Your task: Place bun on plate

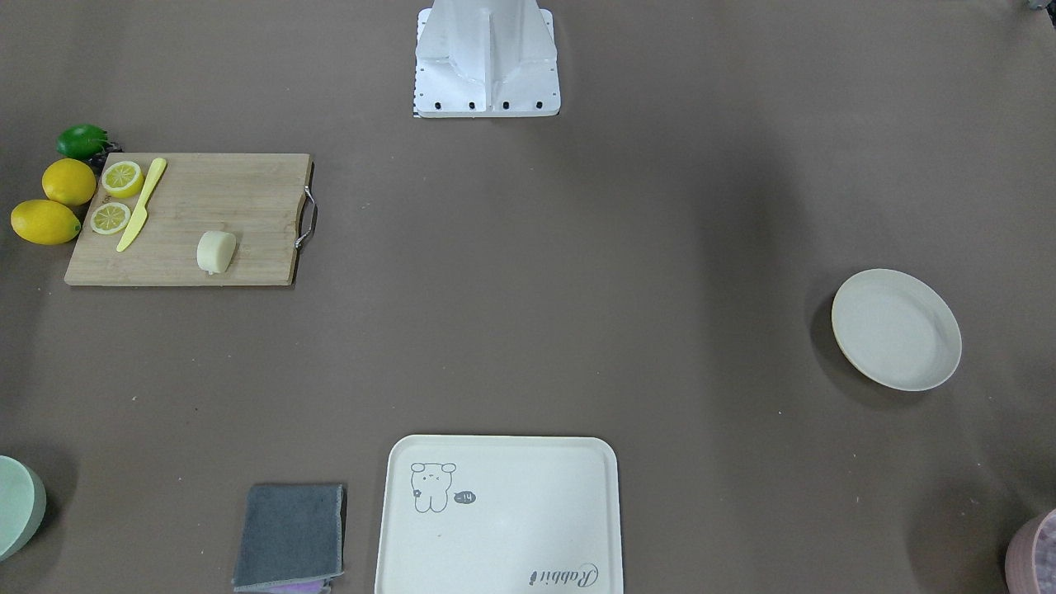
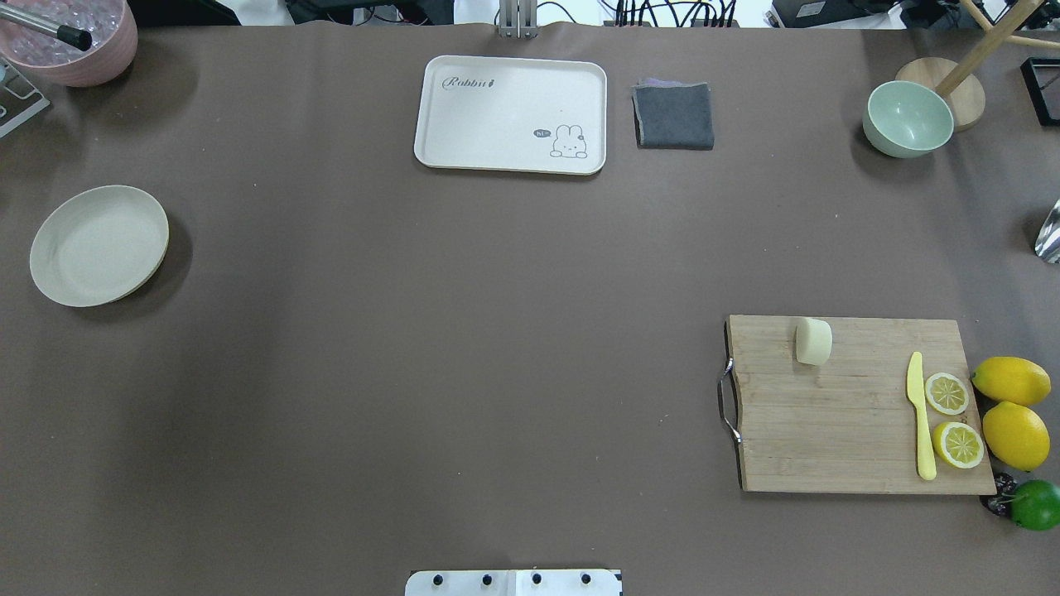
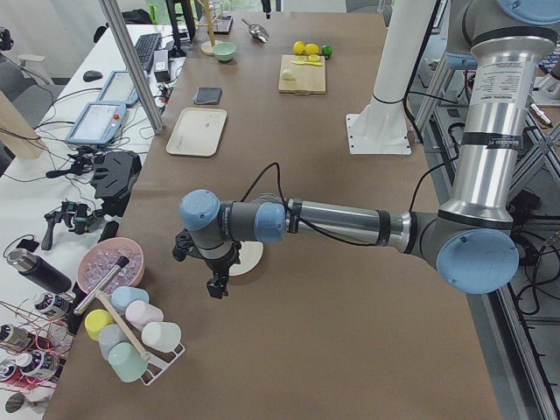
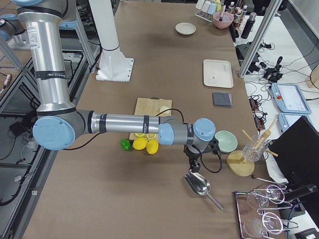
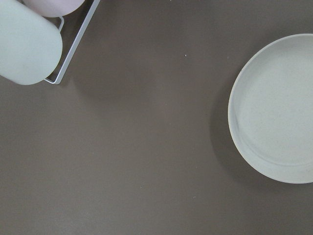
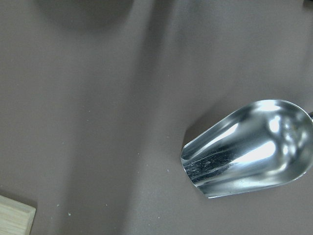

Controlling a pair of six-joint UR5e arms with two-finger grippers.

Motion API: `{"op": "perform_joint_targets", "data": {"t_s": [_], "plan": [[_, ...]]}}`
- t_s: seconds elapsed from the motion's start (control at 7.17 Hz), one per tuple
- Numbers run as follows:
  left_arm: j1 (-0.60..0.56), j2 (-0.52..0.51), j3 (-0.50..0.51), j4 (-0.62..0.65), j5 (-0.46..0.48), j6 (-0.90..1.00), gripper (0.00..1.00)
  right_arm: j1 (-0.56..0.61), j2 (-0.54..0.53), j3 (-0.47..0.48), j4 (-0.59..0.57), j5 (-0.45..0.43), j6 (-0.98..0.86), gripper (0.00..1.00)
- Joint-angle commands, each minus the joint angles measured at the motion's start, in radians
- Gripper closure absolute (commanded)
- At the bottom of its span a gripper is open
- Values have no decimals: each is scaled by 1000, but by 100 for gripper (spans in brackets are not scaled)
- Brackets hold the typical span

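The pale cream bun (image 2: 813,340) lies on a wooden cutting board (image 2: 836,430) at the table's right side, also seen in the front view as the bun (image 1: 216,251). The round cream plate (image 2: 99,244) sits bare at the far left; the left wrist view shows the plate (image 5: 279,107) at its right edge. My left gripper (image 3: 213,284) hangs beside the plate, just past its outer side. My right gripper (image 4: 193,167) hovers beyond the lemons, over a metal scoop. I cannot tell whether either gripper is open or shut.
On the board lie a yellow knife (image 2: 921,414) and two lemon slices (image 2: 952,418); lemons (image 2: 1012,410) and a lime (image 2: 1035,503) sit beside it. A tray (image 2: 511,113), grey cloth (image 2: 673,115), green bowl (image 2: 908,118), pink bowl (image 2: 74,37), scoop (image 6: 249,147) and cup rack (image 3: 131,337) ring the table.
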Motion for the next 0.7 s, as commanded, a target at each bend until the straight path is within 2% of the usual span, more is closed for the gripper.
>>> {"op": "perform_joint_targets", "data": {"t_s": [0.0,0.56], "plan": [[0,20,-21,-12,-2,1,2,0,-7,5,0,4,1,0],[15,15,-41,-42,-55,-3,2,-1,-4,9,0,2,-9,0]]}}
